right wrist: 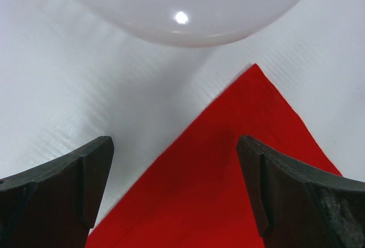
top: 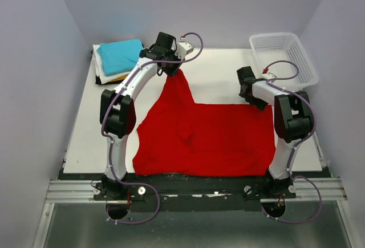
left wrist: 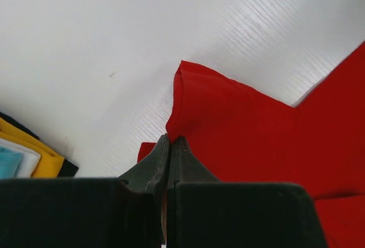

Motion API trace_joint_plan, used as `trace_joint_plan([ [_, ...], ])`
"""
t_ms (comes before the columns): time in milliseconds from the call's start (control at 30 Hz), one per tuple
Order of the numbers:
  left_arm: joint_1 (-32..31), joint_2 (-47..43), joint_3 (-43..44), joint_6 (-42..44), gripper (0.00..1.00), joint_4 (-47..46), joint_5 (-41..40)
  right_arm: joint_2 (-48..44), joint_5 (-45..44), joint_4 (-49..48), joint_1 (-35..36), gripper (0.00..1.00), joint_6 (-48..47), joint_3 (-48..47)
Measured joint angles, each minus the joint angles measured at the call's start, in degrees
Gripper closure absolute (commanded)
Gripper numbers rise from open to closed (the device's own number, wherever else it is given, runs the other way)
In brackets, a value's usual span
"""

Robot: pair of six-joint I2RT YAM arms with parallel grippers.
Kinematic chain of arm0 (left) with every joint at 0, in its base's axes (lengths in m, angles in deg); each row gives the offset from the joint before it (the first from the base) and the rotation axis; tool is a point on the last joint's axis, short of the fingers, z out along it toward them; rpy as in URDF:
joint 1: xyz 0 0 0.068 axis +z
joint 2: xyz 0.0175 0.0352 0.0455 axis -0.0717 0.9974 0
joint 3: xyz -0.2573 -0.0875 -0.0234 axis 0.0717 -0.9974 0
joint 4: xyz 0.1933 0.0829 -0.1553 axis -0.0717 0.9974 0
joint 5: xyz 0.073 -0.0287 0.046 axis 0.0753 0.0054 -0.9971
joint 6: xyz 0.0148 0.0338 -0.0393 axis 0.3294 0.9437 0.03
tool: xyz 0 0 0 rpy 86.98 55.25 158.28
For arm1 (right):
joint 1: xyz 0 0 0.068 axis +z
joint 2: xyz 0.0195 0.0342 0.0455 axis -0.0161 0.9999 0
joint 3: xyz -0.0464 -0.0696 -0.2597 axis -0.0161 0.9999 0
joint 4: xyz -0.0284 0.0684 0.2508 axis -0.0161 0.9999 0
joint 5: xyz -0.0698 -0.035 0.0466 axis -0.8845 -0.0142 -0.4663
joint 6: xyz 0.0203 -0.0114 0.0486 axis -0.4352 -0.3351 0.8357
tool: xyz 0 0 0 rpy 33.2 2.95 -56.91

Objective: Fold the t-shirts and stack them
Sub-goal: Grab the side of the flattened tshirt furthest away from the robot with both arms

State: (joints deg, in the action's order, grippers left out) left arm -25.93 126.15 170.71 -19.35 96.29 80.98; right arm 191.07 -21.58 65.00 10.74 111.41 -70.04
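The red t-shirt (top: 205, 137) lies spread over the near half of the table, with one part pulled up into a peak toward the back. My left gripper (top: 170, 68) is shut on that peak; in the left wrist view the gripper (left wrist: 169, 139) pinches the red cloth (left wrist: 245, 128) above the table. My right gripper (top: 249, 95) is open over the shirt's far right corner (right wrist: 251, 122), which lies flat between the fingers (right wrist: 94, 174). A folded stack with the teal shirt (top: 120, 55) on top sits at the back left; its orange, white and black edges (left wrist: 28, 157) show in the left wrist view.
A white lattice basket (top: 285, 57) stands at the back right, close to my right arm; its pale rim (right wrist: 182, 8) fills the top of the right wrist view. White tabletop (top: 85, 134) shows left of the shirt.
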Motion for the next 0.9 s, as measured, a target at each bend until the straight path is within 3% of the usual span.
trace_joint_plan([
  [233, 0.0, 0.0, -2.1, -0.4, 1.00, -1.9, 2.3, -1.8, -1.5, 0.3, -0.7, 0.31, 3.2, 3.3],
  [467, 0.0, -0.6, -5.9, 0.0, 1.00, -2.1, 6.2, -3.2, -3.0, 1.4, -1.7, 0.70, 2.6, 5.6],
  [733, -0.2, -2.1, -3.5, 2.3, 1.00, 3.1, 9.5, -2.9, -2.9, 1.7, -1.9, 0.92, 0.3, 5.5],
  [900, -1.5, -8.9, -10.3, 2.3, 1.00, 2.8, 11.4, -5.3, -1.0, 1.0, -1.9, 0.94, -1.7, 6.5],
])
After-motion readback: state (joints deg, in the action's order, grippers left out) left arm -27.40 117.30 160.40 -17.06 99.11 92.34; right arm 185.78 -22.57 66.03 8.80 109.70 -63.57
